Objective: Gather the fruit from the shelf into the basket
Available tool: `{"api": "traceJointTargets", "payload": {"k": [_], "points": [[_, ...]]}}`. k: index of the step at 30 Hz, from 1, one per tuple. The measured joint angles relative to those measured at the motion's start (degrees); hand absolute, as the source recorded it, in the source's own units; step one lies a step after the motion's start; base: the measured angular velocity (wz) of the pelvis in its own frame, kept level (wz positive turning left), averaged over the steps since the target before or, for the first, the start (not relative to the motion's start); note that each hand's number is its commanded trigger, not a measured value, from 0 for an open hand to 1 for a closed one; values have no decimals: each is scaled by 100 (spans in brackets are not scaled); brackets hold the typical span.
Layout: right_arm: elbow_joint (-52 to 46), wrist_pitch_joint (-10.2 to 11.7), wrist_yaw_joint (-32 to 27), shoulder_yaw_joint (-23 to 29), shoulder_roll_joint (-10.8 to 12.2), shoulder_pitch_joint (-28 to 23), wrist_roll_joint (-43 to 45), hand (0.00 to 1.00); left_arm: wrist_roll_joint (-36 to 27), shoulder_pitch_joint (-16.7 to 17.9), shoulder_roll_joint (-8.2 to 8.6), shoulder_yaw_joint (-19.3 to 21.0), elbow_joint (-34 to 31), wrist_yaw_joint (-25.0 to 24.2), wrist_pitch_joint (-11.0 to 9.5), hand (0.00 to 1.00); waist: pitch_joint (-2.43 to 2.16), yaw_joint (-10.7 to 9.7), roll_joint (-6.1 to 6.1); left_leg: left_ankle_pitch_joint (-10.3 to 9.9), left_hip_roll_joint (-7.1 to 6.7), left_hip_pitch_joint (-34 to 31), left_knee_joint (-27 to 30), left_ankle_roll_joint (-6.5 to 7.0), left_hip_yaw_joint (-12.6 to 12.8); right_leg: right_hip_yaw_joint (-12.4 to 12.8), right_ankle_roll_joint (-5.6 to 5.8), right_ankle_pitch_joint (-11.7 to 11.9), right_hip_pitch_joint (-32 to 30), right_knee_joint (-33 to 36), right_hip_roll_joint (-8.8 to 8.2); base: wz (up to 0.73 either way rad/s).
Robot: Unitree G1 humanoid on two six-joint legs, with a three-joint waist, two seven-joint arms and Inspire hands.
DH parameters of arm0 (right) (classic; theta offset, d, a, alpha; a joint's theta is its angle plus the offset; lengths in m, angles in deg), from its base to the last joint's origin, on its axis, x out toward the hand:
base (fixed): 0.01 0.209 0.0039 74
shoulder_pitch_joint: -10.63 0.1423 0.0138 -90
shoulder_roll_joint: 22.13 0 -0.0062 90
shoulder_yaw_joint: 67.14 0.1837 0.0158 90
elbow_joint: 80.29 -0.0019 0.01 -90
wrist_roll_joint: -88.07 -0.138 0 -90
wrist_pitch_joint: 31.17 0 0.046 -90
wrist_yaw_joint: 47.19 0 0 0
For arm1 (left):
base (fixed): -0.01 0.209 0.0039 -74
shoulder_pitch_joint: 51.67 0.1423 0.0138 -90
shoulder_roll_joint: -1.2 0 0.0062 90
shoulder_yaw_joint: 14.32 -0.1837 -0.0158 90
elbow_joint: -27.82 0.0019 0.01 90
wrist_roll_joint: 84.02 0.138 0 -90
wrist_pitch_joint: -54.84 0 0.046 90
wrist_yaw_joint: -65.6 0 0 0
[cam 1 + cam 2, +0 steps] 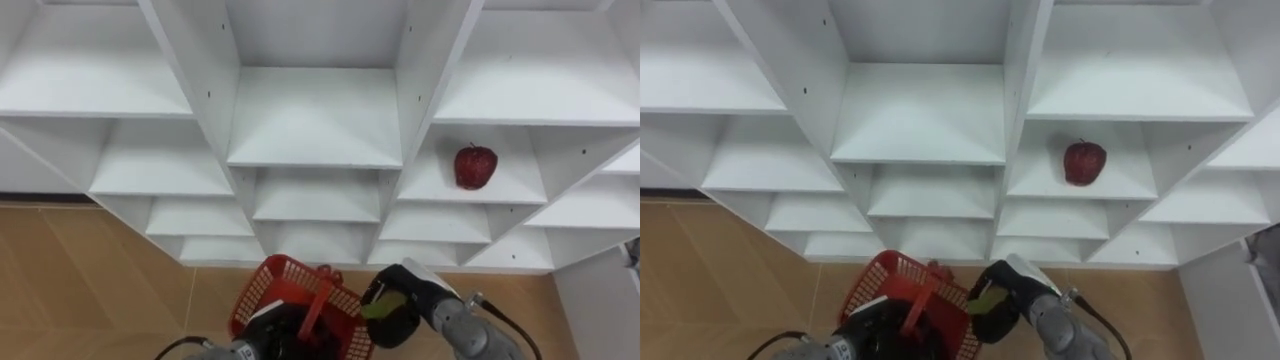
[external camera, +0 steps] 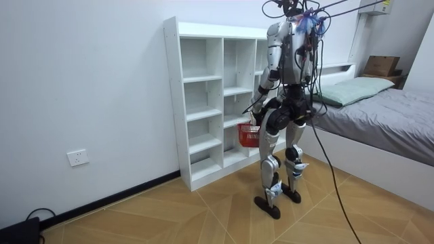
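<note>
A: Quick count pls. Fruit?
B: 2 pcs. 1 dark-red round apple (image 1: 476,166), 1 small green fruit (image 1: 385,304), type n/k.
A: Containers?
B: 1 red plastic mesh basket (image 1: 268,288), 1 brown cardboard box (image 2: 382,65).
A: Furniture?
B: 1 white open-shelf closet (image 2: 203,102), 1 bed w/ grey cover (image 2: 393,122), 1 pale-green pillow (image 2: 352,88).
A: Misc?
B: 1 white wall socket (image 2: 78,158).
A: Hands?
B: 2 total: 1 left robot hand (image 1: 275,332), 1 right robot hand (image 1: 415,295).

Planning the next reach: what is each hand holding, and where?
The right hand curls round the middle of a green fruit; the left hand carries the red basket, apparently by its handle.
</note>
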Motion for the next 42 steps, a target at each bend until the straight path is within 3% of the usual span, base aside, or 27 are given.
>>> {"api": "traceJointTargets", "payload": {"k": [19,34,38,42], "points": [[322,-34,-414,-5,122,213,-164,100,-224,-73,-24,-47,16,-110,30,100,8,10,83,-1,54,-27,-9,-2,-1,-55,-4,3,-8,-23,6,0],[646,-29,-456,-133,174,365,-699,100,-222,-102,-23,-214,12,-251,29,100,36,15,119,-1,54,-18,4,-2,10,26,-5,2,-11,-7,10,0],[757,-31,-445,-199,205,429,-785,100,-227,-190,-10,-269,6,-340,27,100,65,16,106,-1,56,-33,15,-2,5,34,-5,1,-11,-20,13,0],[780,-31,-444,-231,223,449,-872,100,-354,-273,57,-368,6,-344,24,100,71,20,117,-1,55,-39,15,-3,4,34,-5,1,-10,-27,15,0]]}}
